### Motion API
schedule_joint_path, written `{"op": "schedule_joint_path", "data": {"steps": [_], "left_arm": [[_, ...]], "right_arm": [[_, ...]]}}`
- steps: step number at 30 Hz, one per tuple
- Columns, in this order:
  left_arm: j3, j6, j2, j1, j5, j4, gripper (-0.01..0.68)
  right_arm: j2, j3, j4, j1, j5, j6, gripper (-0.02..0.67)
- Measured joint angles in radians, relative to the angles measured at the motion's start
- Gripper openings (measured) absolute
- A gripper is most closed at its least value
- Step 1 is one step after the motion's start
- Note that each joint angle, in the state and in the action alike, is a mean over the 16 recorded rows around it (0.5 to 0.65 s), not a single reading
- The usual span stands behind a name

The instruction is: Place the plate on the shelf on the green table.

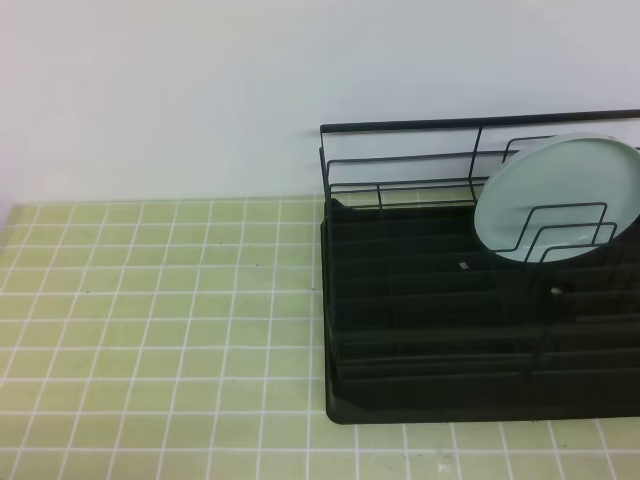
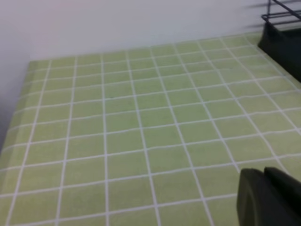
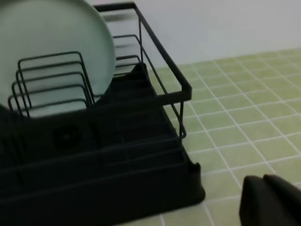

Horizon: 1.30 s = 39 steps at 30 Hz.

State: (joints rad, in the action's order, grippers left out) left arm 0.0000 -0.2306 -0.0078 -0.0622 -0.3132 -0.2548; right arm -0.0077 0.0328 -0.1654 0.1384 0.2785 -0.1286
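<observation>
You see the plate [image 1: 560,200], glossy, rigid and likely slippery, leaning in the dish rack [image 1: 430,330] at 2 o'clock; grip its rim; gripper openings cannot be told.

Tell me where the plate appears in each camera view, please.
Exterior high: the plate stands tilted at the upper right, behind the wire dividers of the shelf.
Left wrist: not in view; only a shelf corner shows at the top right.
Right wrist: upper left, behind the dividers.
Shared landmark: the green table.
</observation>
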Motion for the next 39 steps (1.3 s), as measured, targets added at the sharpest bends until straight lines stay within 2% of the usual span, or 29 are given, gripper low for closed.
{"op": "schedule_joint_path", "data": {"steps": [9,15,39], "left_arm": [[0.0,-0.003,0.0,0.138,-0.002,0.0,-0.001],[0.0,0.001,0.0,0.197,-0.001,0.014,-0.001],[0.0,0.001,0.0,0.212,-0.005,0.023,-0.001]], "right_arm": [[-0.007,-0.067,-0.04,-0.004,0.052,-0.042,0.001],[-0.007,-0.067,-0.048,-0.005,0.055,-0.013,0.001],[-0.005,-0.067,0.041,-0.005,0.048,0.036,0.001]]}}
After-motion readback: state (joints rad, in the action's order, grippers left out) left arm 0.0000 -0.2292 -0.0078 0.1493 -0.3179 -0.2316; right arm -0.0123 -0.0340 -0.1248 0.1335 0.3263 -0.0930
